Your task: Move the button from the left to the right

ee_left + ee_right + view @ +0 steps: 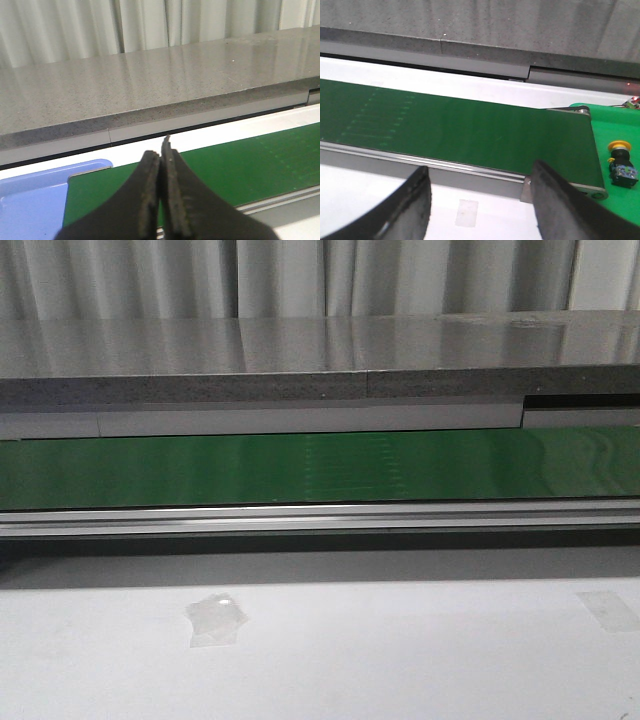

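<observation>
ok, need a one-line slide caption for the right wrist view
Right end effector open in front of the green belt, with the yellow-capped button resting on the green surface past the belt's end.

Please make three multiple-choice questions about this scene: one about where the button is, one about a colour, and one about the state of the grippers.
1. Where is the button?
A. in the middle of the green belt
B. on a green surface past the belt's end roller
C. in the blue tray

2. What colour is the button's cap?
A. red
B. white
C. yellow-orange

3. How do the grippers stand?
A. left gripper shut, right gripper open
B. both open
C. left open, right shut

Answers: 1 B, the right wrist view shows it beyond the belt's end. 2 C, the cap is yellow-orange above a black body. 3 A, the left fingers touch; the right fingers stand apart.
</observation>
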